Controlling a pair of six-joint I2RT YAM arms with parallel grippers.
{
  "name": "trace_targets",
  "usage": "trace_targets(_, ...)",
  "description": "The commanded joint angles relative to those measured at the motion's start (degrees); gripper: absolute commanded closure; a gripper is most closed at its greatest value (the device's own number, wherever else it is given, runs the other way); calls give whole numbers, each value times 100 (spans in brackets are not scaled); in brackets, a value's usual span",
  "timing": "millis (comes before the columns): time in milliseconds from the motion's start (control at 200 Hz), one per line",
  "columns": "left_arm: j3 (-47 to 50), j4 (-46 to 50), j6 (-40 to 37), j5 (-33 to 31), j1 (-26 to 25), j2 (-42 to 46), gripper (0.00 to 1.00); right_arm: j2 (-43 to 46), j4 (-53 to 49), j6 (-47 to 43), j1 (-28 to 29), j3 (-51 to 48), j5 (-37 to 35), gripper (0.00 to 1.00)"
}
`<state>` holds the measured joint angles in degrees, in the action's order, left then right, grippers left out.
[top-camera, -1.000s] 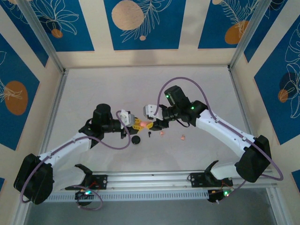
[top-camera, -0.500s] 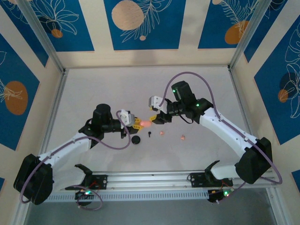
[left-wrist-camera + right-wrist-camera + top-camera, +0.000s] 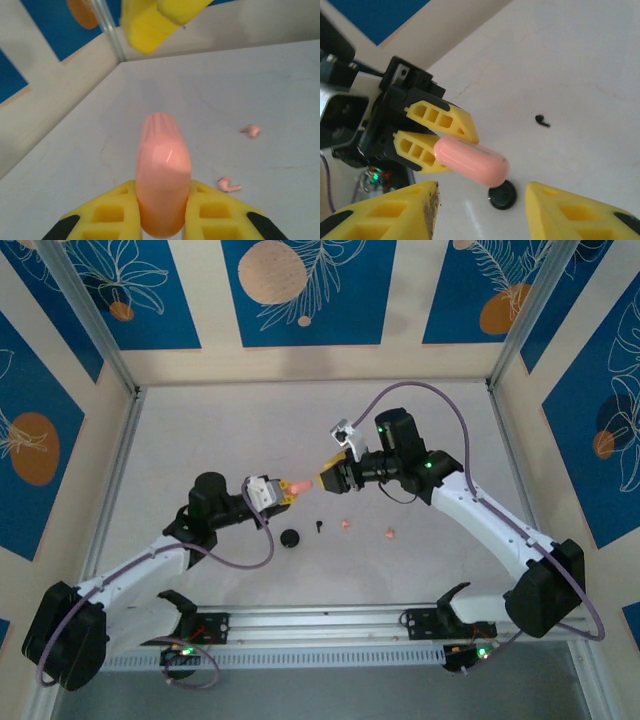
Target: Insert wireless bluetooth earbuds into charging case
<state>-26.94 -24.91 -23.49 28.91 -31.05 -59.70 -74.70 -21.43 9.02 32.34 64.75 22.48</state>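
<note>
The left claw (image 3: 285, 492) grips the closed pink case (image 3: 162, 170); the right claw (image 3: 330, 478) is open, facing it. Earbuds (image 3: 227, 184) lie on the table (image 3: 280, 90) beyond, so all the inserting seems left.

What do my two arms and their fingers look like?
Both the left arm and right arm have white links and black joints, with green lights glowing on the right one. Each carries a looping purple cable. The fingers are yellow with rectangular cut-outs, on black mounts.

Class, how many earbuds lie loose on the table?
3, in a row: the black earbud on the left, the first pink earbud beside it, the second pink earbud farther right. Another may be hidden.
</note>
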Motion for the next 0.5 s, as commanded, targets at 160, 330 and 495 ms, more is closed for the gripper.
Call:
trace_targets(160, 379, -1063, -644, -859, -59, 55, 87, -317, -122, 2959, 26, 364, -107, 50)
trace_targets(330, 646, -1528, -1137, -1082, -143, 64, 87, -422, -240, 4199, 67, 552, -225, 50)
trace_targets(495, 809, -1660, -1579, -1320, -276, 82, 87, -463, 43, 5427, 290, 460, -369, 48)
